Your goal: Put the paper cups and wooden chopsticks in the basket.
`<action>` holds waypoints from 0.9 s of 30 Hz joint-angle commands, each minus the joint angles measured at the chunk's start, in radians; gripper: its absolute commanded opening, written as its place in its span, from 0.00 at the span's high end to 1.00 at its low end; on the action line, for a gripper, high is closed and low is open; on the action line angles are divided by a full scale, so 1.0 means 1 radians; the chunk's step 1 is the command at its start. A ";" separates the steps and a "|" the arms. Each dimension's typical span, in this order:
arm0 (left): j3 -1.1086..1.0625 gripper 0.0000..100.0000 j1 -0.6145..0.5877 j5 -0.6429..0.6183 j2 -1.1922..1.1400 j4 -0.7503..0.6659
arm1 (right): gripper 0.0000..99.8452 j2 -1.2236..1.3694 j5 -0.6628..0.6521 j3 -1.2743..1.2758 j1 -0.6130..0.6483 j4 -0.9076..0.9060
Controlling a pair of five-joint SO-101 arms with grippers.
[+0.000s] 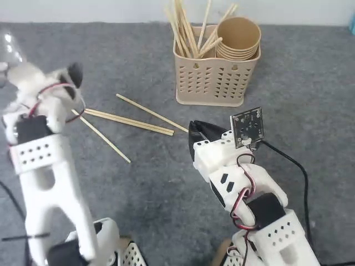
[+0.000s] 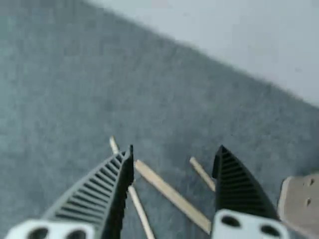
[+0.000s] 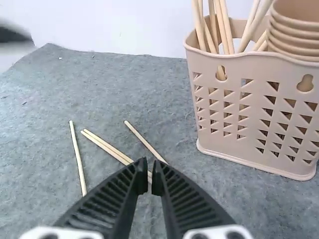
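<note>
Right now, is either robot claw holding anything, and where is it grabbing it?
Nothing is held. The left gripper is open near loose chopsticks; the right gripper is empty.

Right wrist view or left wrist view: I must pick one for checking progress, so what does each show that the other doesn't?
Right wrist view, not the left: the paper cups and upright chopsticks in the basket, plus the right gripper, shut. Left wrist view, not the right: the left gripper, open above the grey mat. Both: loose chopsticks lying on that mat.
</note>
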State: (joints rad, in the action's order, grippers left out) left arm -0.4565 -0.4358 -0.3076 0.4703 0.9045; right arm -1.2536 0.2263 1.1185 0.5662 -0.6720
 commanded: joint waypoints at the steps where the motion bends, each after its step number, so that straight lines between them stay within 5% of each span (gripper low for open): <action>1: -0.096 0.75 -0.038 -0.068 -0.140 -0.075 | 0.96 0.050 -0.025 -0.014 0.027 0.016; 15: 0.097 0.78 -0.040 -0.175 -0.755 -0.069 | 0.96 0.274 -0.026 -0.091 0.056 0.022; 27: 0.367 0.89 -0.028 -0.167 -0.931 0.169 | 0.96 0.274 -0.026 -0.091 0.056 0.021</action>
State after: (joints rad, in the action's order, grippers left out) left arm -0.1603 -0.4588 -0.4703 -0.4365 1.0119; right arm -0.9805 0.2171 1.0909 0.6137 -0.6720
